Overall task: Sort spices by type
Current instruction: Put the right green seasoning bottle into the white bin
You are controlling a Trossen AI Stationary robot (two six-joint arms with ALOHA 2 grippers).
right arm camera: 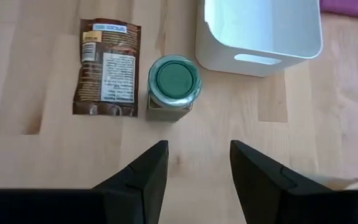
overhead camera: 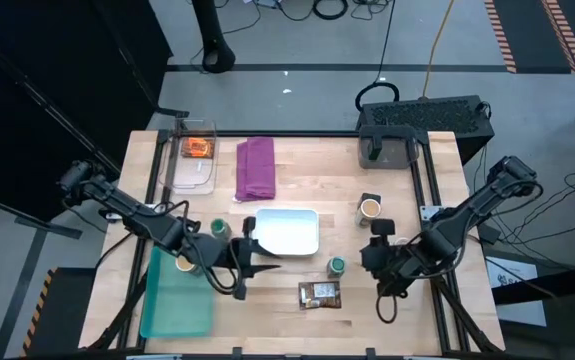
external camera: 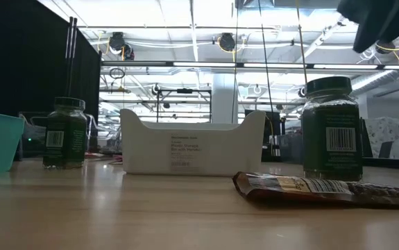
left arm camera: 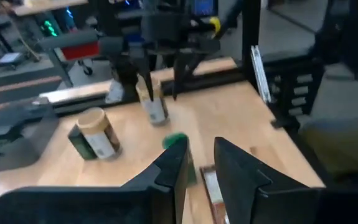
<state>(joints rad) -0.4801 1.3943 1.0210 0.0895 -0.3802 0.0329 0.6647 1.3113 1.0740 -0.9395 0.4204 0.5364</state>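
Seen from above, a wooden table (overhead camera: 297, 175) carried a white bin (overhead camera: 289, 231) at its centre, a folded purple cloth (overhead camera: 256, 167) behind it, and a clear container (overhead camera: 194, 163) holding an orange packet (overhead camera: 199, 148) toward the far left corner. A teal tray (overhead camera: 172, 300) lay at the left front edge, and a dark box (overhead camera: 389, 149) stood at the far right edge.

The spices lay scattered. A green-lidded jar (overhead camera: 337, 265) stood upright just off the bin's near right corner, with a dark brown packet (overhead camera: 319, 293) lying flat close beside it. A second green-lidded jar (overhead camera: 218, 229) stood to the left of the bin. One tan-lidded jar (overhead camera: 369, 208) stood to the right of the bin, and another tan-lidded jar (overhead camera: 184, 263) stood at the tray's edge, near the left arm.

The left gripper (overhead camera: 257, 265) hung in front of the bin's left end, its fingers narrowly parted and empty in the wrist view. The right gripper (right arm camera: 194, 163) hovered above the table to the right of the first green-lidded jar (right arm camera: 174, 84), well apart from it; its fingers (right arm camera: 144, 171) stood moderately apart with bare wood between them, holding nothing. The brown packet (right arm camera: 107, 66) lay just beside that jar, and the white bin (right arm camera: 259, 31) stood just beyond it.
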